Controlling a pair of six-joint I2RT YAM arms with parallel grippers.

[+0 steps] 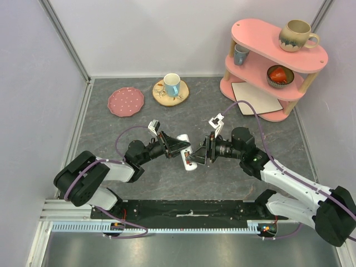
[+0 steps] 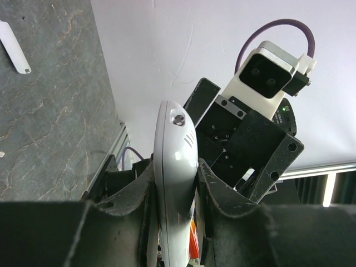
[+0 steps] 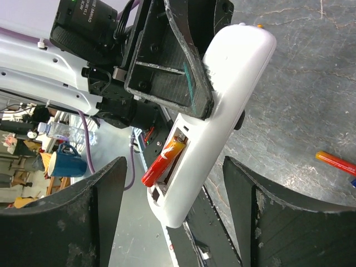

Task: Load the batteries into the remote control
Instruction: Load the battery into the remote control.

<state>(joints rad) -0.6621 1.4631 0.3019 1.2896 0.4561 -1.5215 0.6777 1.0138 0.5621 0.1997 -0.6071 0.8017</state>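
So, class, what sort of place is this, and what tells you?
Probably a robotics lab test cell: white panels on an aluminium frame enclose it, and a pink shelf of mugs looks like staged props.

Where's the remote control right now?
The remote control is mid-table in the top view, clamped in the left gripper, facing the open right gripper, a red-orange battery partly in its recess.

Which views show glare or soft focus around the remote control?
Left wrist: a bright highlight on the remote control, the left tool dark and soft. Right wrist: the red-orange battery sharp, the right tool dark in the foreground. Top external: evenly lit, sharp.
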